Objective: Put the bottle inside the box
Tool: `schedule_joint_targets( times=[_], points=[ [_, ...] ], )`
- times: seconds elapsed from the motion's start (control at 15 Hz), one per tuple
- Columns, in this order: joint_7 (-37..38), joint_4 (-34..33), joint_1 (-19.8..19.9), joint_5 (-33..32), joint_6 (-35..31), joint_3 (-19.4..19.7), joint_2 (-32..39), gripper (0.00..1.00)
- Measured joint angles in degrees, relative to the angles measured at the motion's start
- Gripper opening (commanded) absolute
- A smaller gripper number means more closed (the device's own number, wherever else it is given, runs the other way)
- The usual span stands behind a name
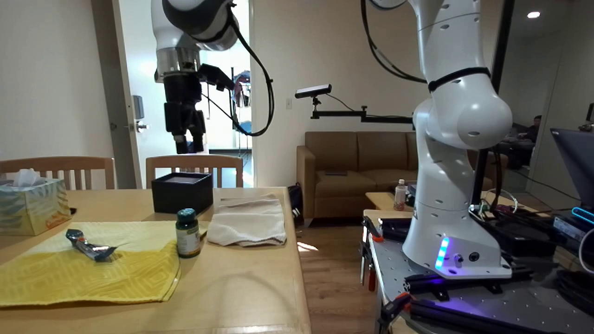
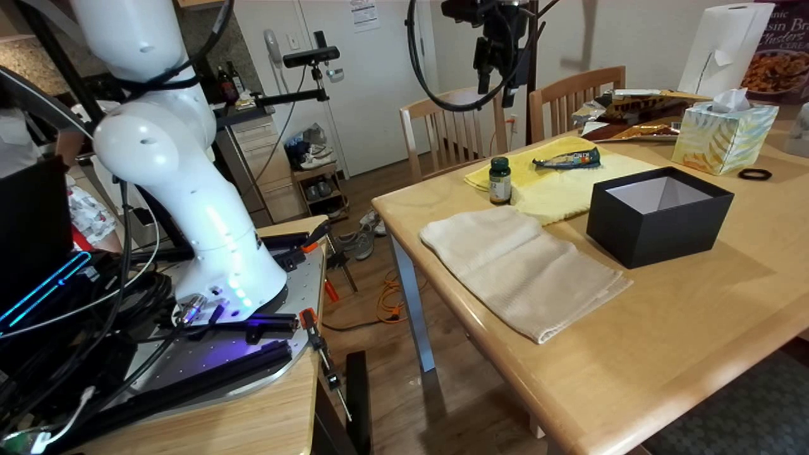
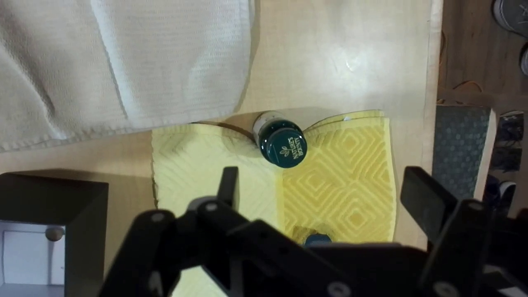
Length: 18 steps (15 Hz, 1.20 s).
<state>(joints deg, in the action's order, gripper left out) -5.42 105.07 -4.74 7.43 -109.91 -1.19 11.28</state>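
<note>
"Standing upright, is it, that stubby, cylindrical, dark-green, pale-labelled bottle (image 2: 500, 181)?"

"Yes, between the yellow diamond-patterned cloth (image 1: 125, 273) and the cream ribbed cloth (image 2: 524, 272), with bare, light wooden surface (image 1: 250, 283) stretching to the edge."

"And the black two-fingered end effector (image 3: 319, 181)?"

"Released, spread wide, well above the surface. The black, rectangular, white-lined box (image 2: 679, 230) stands open-topped, apart from the bottle."

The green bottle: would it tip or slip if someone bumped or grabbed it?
The green bottle stands upright, taller than wide, so a high push might tip it. Its round sides suggest it would probably roll once down. Its glossy surface may be slippery.
</note>
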Motion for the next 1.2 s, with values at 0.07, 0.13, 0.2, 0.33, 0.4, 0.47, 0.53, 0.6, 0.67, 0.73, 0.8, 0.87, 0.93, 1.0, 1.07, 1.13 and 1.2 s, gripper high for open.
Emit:
schedule_joint_targets(
  times=[0.07,0.13,0.2,0.33,0.4,0.47,0.53,0.6,0.67,0.73,0.8,0.87,0.93,1.0,1.07,1.13,1.2],
  points=[
    [0.0,0.0,0.1,0.2,0.1,0.0,0.5,1.0],
    [0.0,0.0,0.2,0.3,0.1,0.0,0.9,1.0],
    [-0.1,0.0,0.3,0.5,0.1,0.0,1.3,1.0],
    [-0.6,0.0,0.3,0.7,0.1,0.0,1.8,1.0],
    [-0.8,0.0,0.3,0.7,0.1,-0.1,2.1,1.0],
    [-1.1,0.0,0.3,0.8,0.1,-0.3,2.5,1.0],
    [-1.2,0.0,0.3,0.8,0.1,-0.4,2.9,1.0],
    [-1.5,0.0,0.3,0.8,0.2,-0.7,3.5,1.0],
    [-1.6,0.0,0.3,0.8,0.2,-0.9,4.1,1.0],
    [-1.7,0.0,0.3,0.9,0.2,-1.0,4.6,1.0],
    [-1.7,0.0,0.3,1.0,0.2,-1.1,4.9,1.0],
    [-1.7,0.0,0.3,1.0,0.2,-1.1,5.0,1.0],
    [-1.7,0.0,0.4,1.1,0.2,-1.1,5.0,1.0],
    [-1.8,0.0,0.4,1.1,0.2,-1.1,5.0,1.0],
    [-1.8,0.0,0.4,1.1,0.2,-1.1,5.0,1.0],
    [-1.8,0.0,0.4,1.0,0.2,-1.1,5.0,1.0],
    [-1.8,0.0,0.3,0.9,0.2,-1.2,5.1,1.0]
  ],
)
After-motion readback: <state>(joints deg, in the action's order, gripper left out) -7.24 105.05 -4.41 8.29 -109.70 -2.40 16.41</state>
